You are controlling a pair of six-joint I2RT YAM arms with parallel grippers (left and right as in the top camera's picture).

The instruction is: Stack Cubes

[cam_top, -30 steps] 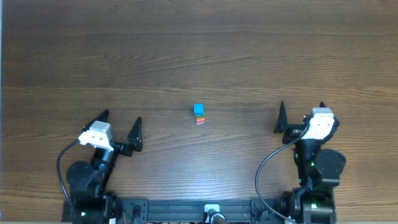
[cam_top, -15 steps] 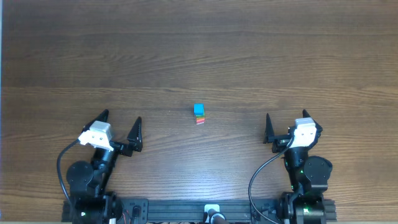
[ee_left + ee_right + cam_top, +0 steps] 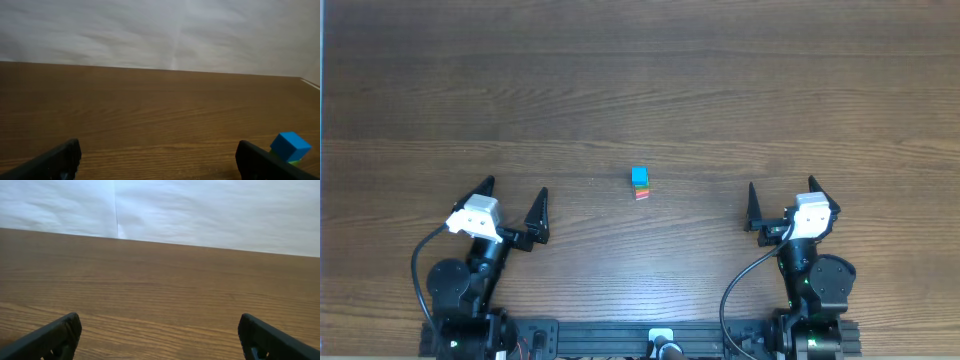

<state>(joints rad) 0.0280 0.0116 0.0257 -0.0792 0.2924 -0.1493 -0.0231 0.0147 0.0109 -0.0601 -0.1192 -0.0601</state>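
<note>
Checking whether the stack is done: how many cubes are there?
3, stacked: blue cube on top, green cube beneath it, reddish cube lowest. Others may be hidden beneath.

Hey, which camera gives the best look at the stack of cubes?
The top view: the stack stands whole and unblocked, blue cube on top. The left wrist view catches the blue cube side-on at its edge, with the cubes beneath mostly hidden behind a finger of the left pincer.
</note>
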